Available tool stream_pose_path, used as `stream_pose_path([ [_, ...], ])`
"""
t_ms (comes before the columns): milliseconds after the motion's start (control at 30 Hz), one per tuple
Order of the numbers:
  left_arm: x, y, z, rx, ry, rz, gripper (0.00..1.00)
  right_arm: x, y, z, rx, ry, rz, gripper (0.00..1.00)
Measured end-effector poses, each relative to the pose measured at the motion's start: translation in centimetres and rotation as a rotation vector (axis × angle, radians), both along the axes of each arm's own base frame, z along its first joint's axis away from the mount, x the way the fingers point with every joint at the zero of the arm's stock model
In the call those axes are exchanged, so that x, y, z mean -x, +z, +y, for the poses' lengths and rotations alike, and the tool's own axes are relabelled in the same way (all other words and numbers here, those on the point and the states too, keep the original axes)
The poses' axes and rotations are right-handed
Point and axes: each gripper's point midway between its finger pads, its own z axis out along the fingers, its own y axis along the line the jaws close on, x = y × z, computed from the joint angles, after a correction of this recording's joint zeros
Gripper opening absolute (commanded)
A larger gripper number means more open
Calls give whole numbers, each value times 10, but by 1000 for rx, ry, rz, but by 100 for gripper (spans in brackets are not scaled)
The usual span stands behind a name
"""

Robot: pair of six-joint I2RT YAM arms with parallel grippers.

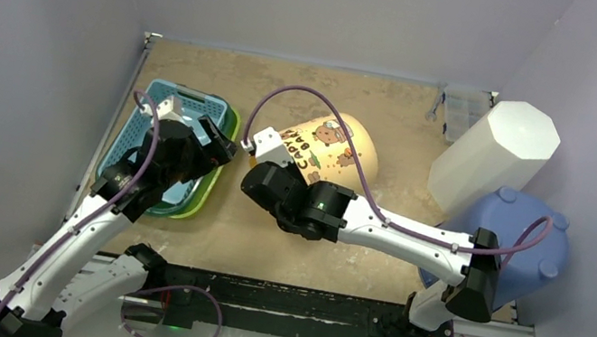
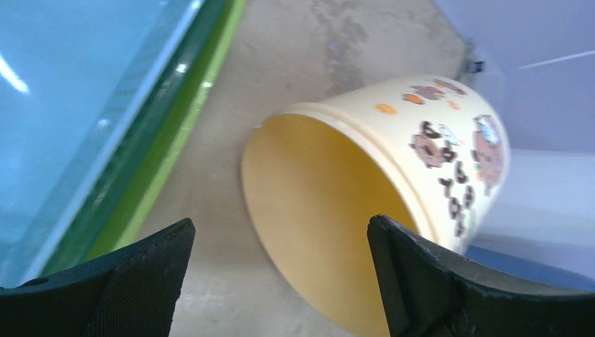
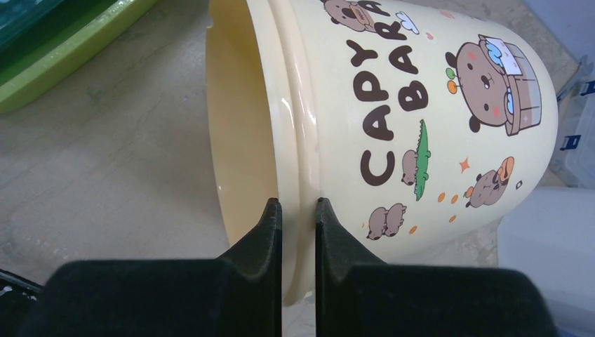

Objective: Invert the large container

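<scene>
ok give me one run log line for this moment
stage: bucket on its side, not yet inverted | right gripper: shut on bucket rim | left gripper: open, empty

The pale yellow plastic bucket (image 3: 435, 140) carries brown capybara cartoons, dark brown lettering and a green crocodile. Left of it are a light blue slatted basket (image 1: 124, 139) and a lime green tray (image 1: 200, 200).

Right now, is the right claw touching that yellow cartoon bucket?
Touching. The right wrist view shows the right gripper closed on the rim of the bucket, one finger inside the mouth, the other against the outer wall.
</scene>
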Motion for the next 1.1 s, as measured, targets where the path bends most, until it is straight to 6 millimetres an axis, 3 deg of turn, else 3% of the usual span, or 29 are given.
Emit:
stream_pose_path([
  [167, -8, 21, -34, 206, -69, -59, 93, 1, -1, 0, -15, 1, 3, 0],
  [567, -35, 6, -88, 462, -147, 2, 87, 3, -1, -1, -47, 6, 4, 0],
  [967, -46, 0, -102, 501, -181, 8, 40, 6, 0, 1, -70, 23, 20, 0],
  [1100, -48, 4, -103, 504, -191, -15, 27, 8, 0, 3, -75, 35, 30, 9],
])
